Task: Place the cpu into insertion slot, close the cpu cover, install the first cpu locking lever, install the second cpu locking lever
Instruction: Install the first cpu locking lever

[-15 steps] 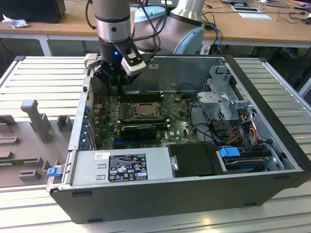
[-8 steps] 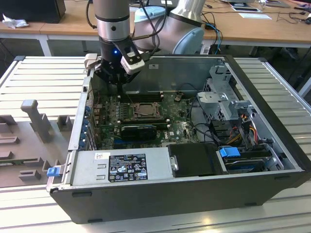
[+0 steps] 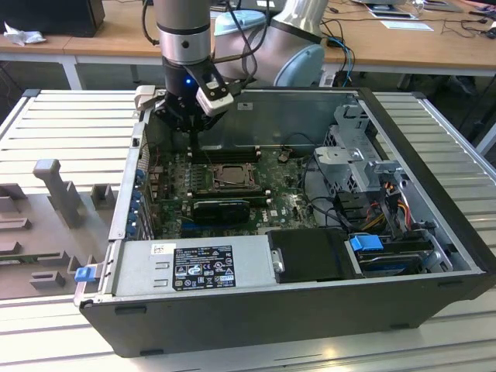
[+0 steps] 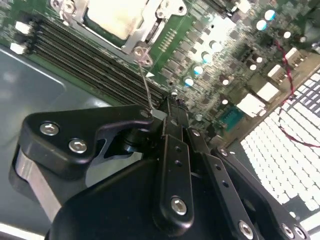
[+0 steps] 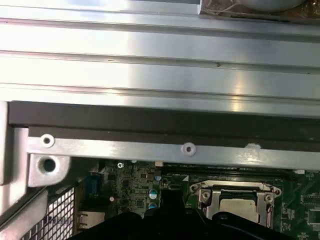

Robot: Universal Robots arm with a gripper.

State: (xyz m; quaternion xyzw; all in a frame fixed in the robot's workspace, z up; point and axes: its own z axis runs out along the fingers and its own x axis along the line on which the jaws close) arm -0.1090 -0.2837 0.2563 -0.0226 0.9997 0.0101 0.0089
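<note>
Now, task stage: the small flat square cpu with its silver-grey metal top [image 4: 117, 17] already lies in the square insertion slot with the black-and-metal rim [image 3: 230, 177], and the thin silver cpu cover frame [image 5: 235, 192] looks folded down around it; I judge the work to be at the locking levers.
Gripper: the black two-fingered gripper [image 4: 159, 116] hangs low inside the open dark-grey computer case [image 3: 434, 256], over the green circuit board [image 4: 205, 45] near the case's back wall.
Gripper state: in the second wrist view its fingers are drawn together on the upper end of a thin silver wire locking lever [image 4: 146, 85].
Lever: from the fingertips the wire runs straight down to a small metal loop at the corner of the cover, so its long axis points from the gripper toward the socket.
Key relation: in the exterior view the socket sits just in front of and below the gripper, toward the middle of the board; the long black memory slots [image 4: 85, 62] lie between the socket and the metal floor under the fingers.
Second lever: I cannot tell from these views whether it is latched.
Surroundings: a ribbed aluminium table [image 3: 62, 124] carries the case, with grey plastic fixtures [image 3: 54, 190] at the exterior view's left.
</note>
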